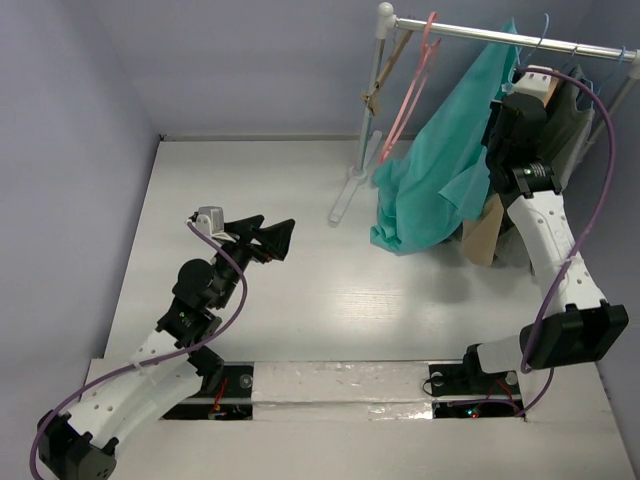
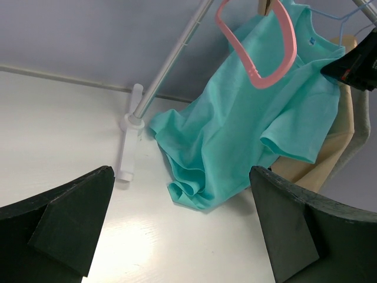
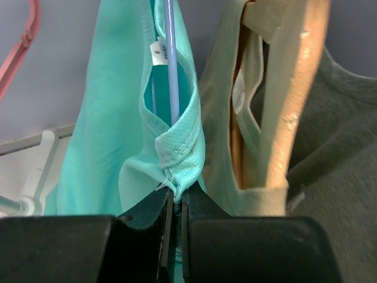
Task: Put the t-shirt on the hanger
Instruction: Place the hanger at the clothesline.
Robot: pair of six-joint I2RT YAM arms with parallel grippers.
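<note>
The teal t-shirt (image 1: 440, 170) (image 2: 253, 124) hangs from the rail, and its lower hem bunches on the table. A thin light-blue hanger (image 3: 171, 71) (image 2: 330, 15) runs down inside the neck opening. My right gripper (image 3: 177, 197) (image 1: 500, 105) is up at the rail, shut on a pinch of the t-shirt's collar (image 3: 179, 156) right beside the hanger's rod. My left gripper (image 1: 268, 235) (image 2: 181, 177) hovers over the left-middle of the table. It is open wide with nothing between its fingers and faces the t-shirt from a distance.
A pink hanger (image 1: 410, 85) (image 2: 265, 53) hangs left of the t-shirt on the rack rail (image 1: 470, 33). A wooden hanger (image 3: 294, 88) with a tan garment (image 3: 224, 118) and a dark grey-green garment (image 3: 336, 153) hang right of it. The rack's white foot (image 1: 345, 195) (image 2: 126, 153) rests on the table.
</note>
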